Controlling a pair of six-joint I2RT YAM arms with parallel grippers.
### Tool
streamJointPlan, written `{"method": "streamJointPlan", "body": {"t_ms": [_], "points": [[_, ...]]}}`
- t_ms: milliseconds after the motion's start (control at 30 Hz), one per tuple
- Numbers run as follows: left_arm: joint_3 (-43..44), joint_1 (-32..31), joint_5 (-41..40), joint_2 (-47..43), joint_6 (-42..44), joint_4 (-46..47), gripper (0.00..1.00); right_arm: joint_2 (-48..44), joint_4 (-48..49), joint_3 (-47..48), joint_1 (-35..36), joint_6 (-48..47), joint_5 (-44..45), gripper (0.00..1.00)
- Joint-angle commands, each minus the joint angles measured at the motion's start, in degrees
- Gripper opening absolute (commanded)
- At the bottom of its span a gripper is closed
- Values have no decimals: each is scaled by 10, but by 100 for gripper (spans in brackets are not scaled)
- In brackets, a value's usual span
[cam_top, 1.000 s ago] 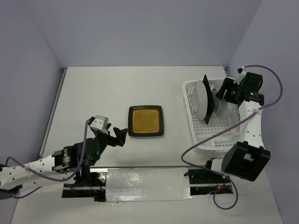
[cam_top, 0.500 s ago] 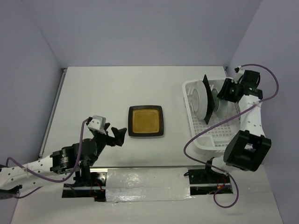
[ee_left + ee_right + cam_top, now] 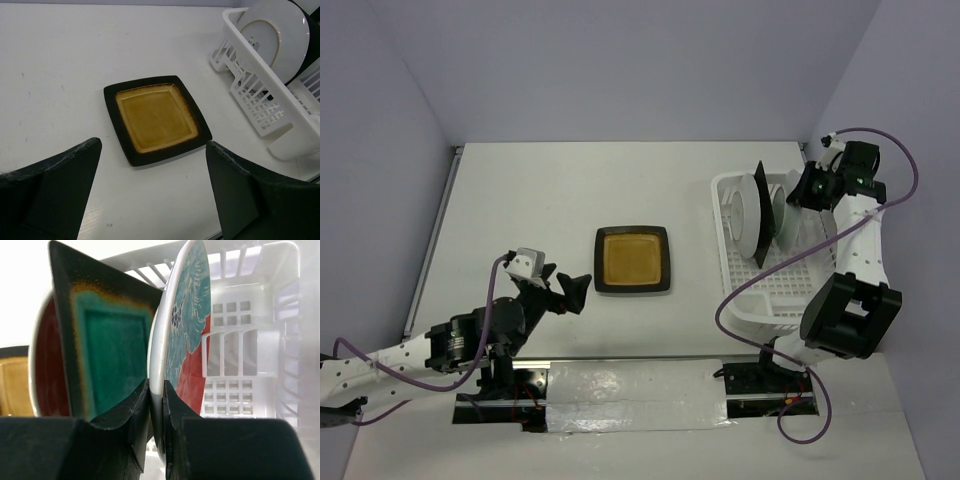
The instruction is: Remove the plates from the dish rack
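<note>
At the right side of the counter (image 3: 520, 200), the dish rack (image 3: 760, 290) held 3 upright plates. 1 was a teal square plate (image 3: 112, 355). A round floral plate (image 3: 187, 325) stood just beside its teal face, and another round plate (image 3: 277, 35) behind it showed us its pale back. Our right fingers (image 3: 147, 395) were almost closed, pinching the floral plate's rim between them. We saw the amber square plate (image 3: 633, 260) lying flat mid-counter, well apart from the rack. Our left fingers (image 3: 570, 287) hung spread wide, holding nothing, near that plate's left edge.
</note>
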Motion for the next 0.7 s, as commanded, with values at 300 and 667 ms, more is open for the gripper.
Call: {"method": "streamJointPlan", "body": {"t_ms": [300, 667], "points": [[3, -2, -4, 9, -11, 28, 98, -25, 6, 188, -4, 26, -8, 0], [90, -2, -20, 64, -61, -50, 94, -27, 20, 373, 67, 44, -27, 0]]}}
